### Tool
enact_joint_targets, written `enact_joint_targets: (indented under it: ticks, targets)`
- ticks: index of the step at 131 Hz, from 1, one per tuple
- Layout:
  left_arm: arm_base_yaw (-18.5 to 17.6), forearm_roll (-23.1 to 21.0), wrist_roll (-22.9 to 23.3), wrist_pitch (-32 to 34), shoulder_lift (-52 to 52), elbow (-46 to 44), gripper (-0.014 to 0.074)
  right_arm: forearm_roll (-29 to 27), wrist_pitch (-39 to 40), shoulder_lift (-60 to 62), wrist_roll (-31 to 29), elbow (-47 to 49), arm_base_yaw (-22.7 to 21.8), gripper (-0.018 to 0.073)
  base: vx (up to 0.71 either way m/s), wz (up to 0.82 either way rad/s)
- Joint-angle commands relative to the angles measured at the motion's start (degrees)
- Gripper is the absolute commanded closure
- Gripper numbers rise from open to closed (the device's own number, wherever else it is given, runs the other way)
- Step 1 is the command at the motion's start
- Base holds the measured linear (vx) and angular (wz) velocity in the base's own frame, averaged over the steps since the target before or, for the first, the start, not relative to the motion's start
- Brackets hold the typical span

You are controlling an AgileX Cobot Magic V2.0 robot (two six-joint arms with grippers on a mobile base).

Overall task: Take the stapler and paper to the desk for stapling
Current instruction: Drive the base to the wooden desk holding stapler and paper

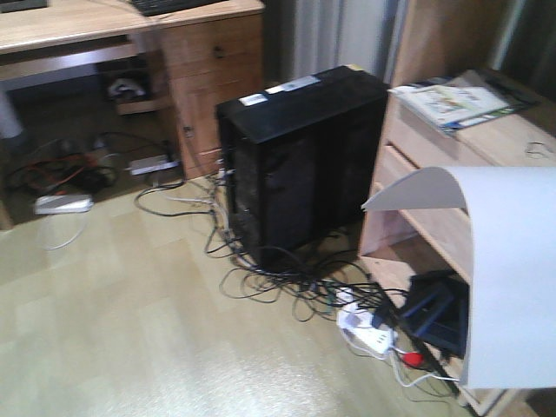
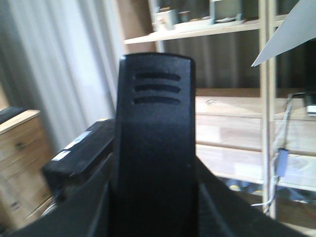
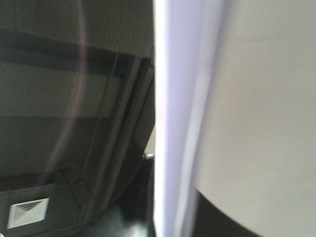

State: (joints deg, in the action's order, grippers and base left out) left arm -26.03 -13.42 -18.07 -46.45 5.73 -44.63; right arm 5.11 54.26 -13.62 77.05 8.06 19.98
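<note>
Pale vinyl floor (image 1: 130, 330) fills most of the front view. At its upper left stands the light wood desk (image 1: 78, 22), well apart from both task things. Wooden shelves (image 1: 434, 217) run along the right, with magazines (image 1: 456, 102) lying on top. A black PC tower (image 1: 304, 165) stands on the floor between desk and shelves, close to the shelves. The paper (image 1: 512, 278) rises at the right edge of this view in front of the shelves, off any surface, with its top curling over to the left. Seen by the right wrist, the paper (image 3: 256, 98) stands upright and fills the right half of the frame. Its foot runs down into the dark blur of the right gripper (image 3: 170, 227), which is pinched narrow on the sheet as far as can be seen. Seen by the left wrist, the stapler (image 2: 155, 148) stands upright, a black body with three slots near its top and no label showing. The left gripper (image 2: 155, 210) is closed around its lower part, with a dark finger on each side. A corner of the paper (image 2: 291, 29) shows at upper right there. Tangled cables (image 1: 278, 278) lie around the tower's foot, and a white power strip (image 1: 369, 330) lies beside them.
</note>
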Motion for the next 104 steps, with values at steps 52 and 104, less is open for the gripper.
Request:
enact_joint_targets:
  ticks: [52, 104]
  targets:
    - [-0.1, -1.1, 0.5, 6.7, 1.2, -1.3, 0.0596, 0.4, 2.7, -0.6, -0.2, 1.4, 0.0, 0.0565, -0.09, 0.37]
    - [-0.1, -1.1, 0.5, 6.7, 1.2, -1.3, 0.0596, 0.4, 2.7, -0.6, -0.2, 1.4, 0.0, 0.0565, -0.05, 0.37]
